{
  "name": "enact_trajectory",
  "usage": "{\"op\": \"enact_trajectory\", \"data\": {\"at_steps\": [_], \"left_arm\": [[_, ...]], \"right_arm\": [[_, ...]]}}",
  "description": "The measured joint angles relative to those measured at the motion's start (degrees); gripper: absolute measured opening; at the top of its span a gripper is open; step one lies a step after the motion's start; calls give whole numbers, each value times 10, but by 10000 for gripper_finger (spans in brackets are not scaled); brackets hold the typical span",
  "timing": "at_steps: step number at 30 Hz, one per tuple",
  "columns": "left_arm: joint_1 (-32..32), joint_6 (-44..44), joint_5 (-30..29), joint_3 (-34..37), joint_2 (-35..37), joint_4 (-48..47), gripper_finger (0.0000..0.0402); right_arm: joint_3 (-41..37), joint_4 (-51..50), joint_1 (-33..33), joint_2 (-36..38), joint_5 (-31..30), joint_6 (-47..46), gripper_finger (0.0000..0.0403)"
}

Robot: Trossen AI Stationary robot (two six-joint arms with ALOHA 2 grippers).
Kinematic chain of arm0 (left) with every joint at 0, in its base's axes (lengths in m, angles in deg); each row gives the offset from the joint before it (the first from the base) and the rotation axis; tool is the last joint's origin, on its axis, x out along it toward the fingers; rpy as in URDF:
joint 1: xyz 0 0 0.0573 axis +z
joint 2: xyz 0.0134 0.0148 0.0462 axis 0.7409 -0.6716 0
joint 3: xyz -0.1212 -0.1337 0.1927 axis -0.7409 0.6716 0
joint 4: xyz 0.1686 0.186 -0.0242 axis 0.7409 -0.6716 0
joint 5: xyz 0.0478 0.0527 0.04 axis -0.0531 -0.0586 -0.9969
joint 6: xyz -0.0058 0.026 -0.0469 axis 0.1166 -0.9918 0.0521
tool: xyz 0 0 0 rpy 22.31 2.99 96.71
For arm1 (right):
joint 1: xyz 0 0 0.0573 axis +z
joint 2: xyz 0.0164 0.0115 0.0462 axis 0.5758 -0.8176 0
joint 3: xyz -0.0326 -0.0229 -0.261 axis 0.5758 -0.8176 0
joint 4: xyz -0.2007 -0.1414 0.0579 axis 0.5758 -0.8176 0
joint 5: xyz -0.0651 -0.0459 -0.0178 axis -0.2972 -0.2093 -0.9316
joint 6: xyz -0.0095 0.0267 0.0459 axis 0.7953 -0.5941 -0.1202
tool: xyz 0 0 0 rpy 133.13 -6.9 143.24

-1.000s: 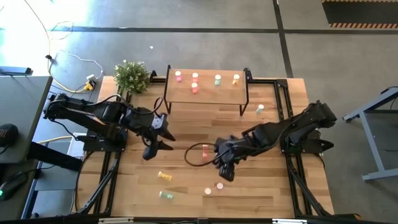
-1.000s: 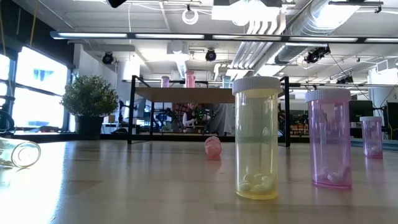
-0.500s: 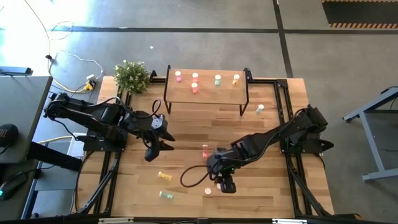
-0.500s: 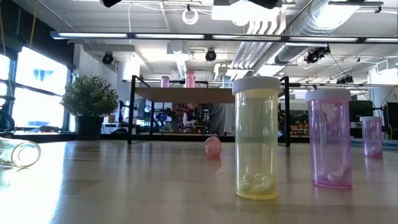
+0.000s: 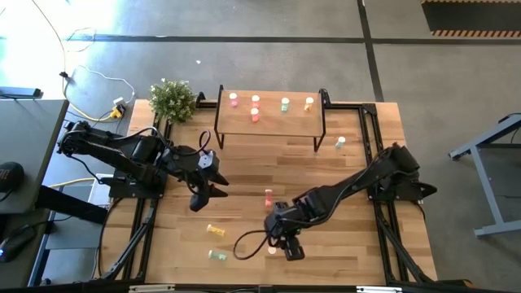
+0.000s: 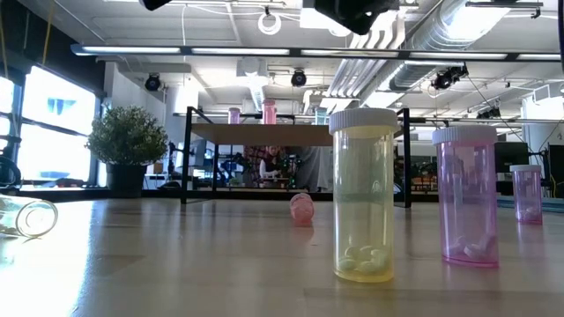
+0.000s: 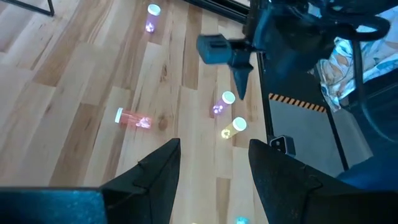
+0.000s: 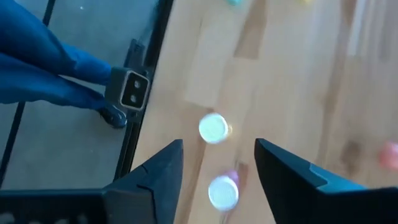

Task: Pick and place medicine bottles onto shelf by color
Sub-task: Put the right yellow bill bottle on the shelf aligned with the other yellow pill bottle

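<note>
Right pincer (image 5: pixel 286 244): swung toward the worktop's near edge, now over two upright bottles (image 8: pixel 214 128), fingers spread wider.

Industrial-style robotics lab. Low view: exposed ducts (image 6: pixel 414 35) and pipes run under an open ceiling at the top of the frame, with strip lighting, a large window (image 6: pixel 53 123) at the left, and cluttered work areas at centre behind the desk. High view: a wooden plank desk (image 5: pixel 244 163) on a black metal frame stands on a bare concrete floor (image 5: pixel 244 41); loose cables (image 5: pixel 98 81) trail at upper left, and striped hazard tape (image 5: pixel 472 32) marks the floor at upper right.
</note>
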Motion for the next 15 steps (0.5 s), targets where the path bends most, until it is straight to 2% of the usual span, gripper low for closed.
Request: {"op": "enact_trajectory", "data": {"at_steps": [8, 15], "left_arm": [[0, 2, 0, 0, 0, 0, 181], [0, 2, 0, 0, 0, 1, 181]], "right_arm": [[0, 51, 23, -16, -40, 77, 216], [0, 52, 36, -55, -46, 81, 216]]}}
